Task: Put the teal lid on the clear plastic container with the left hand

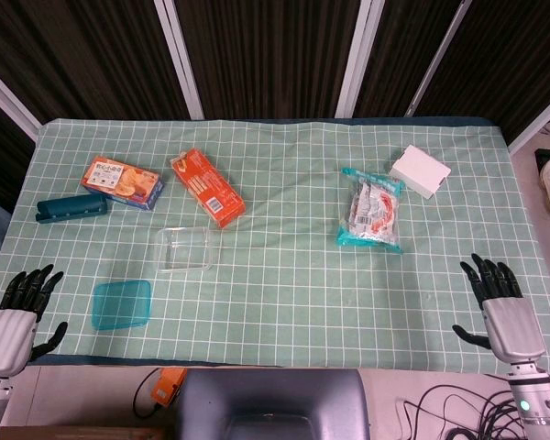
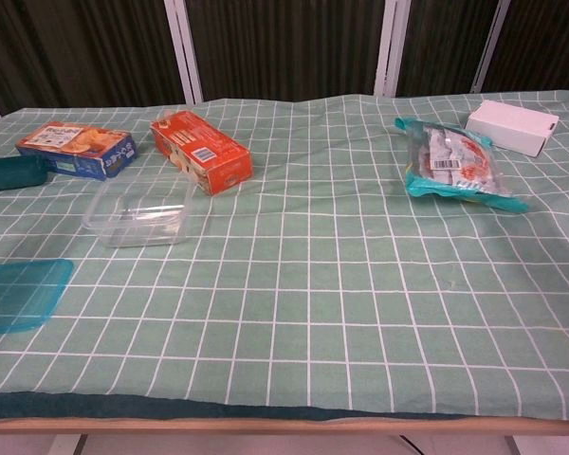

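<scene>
The teal lid (image 1: 122,304) (image 2: 19,295) lies flat near the table's front left edge. The clear plastic container (image 1: 185,248) (image 2: 139,212) sits uncovered a little behind and to the right of the lid. My left hand (image 1: 20,312) hovers at the front left corner, left of the lid, fingers spread and holding nothing. At the front right corner my right hand (image 1: 500,304) is likewise spread and empty. Neither hand appears in the chest view.
An orange box (image 1: 207,187) (image 2: 200,151) lies behind the container. A blue-and-orange snack box (image 1: 122,181) (image 2: 76,149) and a dark teal case (image 1: 71,208) (image 2: 9,173) sit at the far left. A teal snack bag (image 1: 372,210) (image 2: 458,165) and a white box (image 1: 420,170) (image 2: 512,126) are on the right.
</scene>
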`<control>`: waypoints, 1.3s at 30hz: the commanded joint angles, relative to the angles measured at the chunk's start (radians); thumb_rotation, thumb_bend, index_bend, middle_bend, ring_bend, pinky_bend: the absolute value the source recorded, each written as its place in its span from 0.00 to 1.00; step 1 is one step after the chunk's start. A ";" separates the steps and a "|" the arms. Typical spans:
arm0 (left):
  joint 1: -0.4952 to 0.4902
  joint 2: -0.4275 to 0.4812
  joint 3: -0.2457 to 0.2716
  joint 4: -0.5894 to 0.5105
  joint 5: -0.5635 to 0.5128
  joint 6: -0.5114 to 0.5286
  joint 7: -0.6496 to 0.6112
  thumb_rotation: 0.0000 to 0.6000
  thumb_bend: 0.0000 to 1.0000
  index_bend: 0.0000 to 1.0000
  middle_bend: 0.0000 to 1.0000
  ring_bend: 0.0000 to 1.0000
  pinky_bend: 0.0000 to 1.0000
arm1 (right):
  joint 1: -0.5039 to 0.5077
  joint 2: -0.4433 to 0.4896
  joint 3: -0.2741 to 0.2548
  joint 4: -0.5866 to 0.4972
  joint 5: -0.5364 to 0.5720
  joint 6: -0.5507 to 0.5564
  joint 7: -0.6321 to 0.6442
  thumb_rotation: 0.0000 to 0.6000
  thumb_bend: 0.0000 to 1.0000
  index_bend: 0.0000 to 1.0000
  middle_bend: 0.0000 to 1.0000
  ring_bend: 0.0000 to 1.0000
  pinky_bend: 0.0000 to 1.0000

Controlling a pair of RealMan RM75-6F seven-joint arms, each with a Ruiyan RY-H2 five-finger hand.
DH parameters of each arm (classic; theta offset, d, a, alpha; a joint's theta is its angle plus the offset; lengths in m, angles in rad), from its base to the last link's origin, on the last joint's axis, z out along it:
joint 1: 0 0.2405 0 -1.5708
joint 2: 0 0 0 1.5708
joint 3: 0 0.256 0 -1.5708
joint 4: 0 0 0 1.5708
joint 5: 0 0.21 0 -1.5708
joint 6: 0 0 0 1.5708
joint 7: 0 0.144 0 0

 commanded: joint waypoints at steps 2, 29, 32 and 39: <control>-0.015 0.000 -0.004 0.003 -0.010 -0.027 -0.010 1.00 0.35 0.00 0.00 0.00 0.00 | -0.004 0.003 0.001 0.003 0.007 0.004 0.000 1.00 0.15 0.00 0.00 0.00 0.00; -0.336 -0.211 0.140 0.542 0.198 -0.329 -0.960 1.00 0.23 0.00 0.00 0.00 0.00 | -0.001 0.015 0.002 0.000 0.043 -0.038 -0.002 1.00 0.15 0.00 0.00 0.00 0.00; -0.343 -0.243 0.156 0.581 0.192 -0.348 -0.965 1.00 0.23 0.00 0.00 0.00 0.00 | -0.001 0.017 0.000 -0.002 0.041 -0.037 0.000 1.00 0.15 0.00 0.00 0.00 0.00; -0.353 -0.283 0.172 0.643 0.168 -0.373 -0.949 1.00 0.23 0.00 0.00 0.00 0.00 | 0.002 0.020 -0.005 -0.006 0.038 -0.046 -0.001 1.00 0.15 0.00 0.00 0.00 0.00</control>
